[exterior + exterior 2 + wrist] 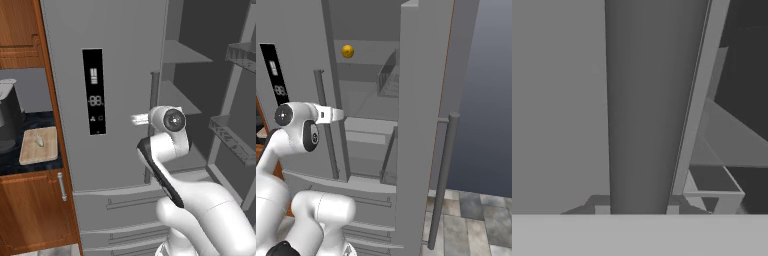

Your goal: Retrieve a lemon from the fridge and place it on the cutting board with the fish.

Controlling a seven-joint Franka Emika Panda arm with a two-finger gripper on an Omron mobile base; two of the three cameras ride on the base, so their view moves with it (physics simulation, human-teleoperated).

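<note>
Fridge point(120, 75): right door swung open, left door w/ black display point(93, 91) shut.

Left base view: board point(39, 145) on dark counter at 9 o'clock of frame, tiny pale fish point(40, 141) lying on it; kettle-like dark pot point(9, 117) just at 10 o'clock of board. Arm's wrist sits at left door's bar handle point(154, 95). Lemon can't be seen from this side.

Right base view: lemon point(347, 51) on an upper fridge shelf, 12 o'clock from the wrist and well apart from it. Open door point(421, 125) edge-on w/ its own bar handle point(443, 175) at 4 o'clock.

Hand view: very close on a grey vertical bar, shelf corners at 4 o'clock. Gripper tips show at the bottom, one on each side of the bar; jaws apart, apparently at left door's handle, whether they hold it can't tell.
</note>
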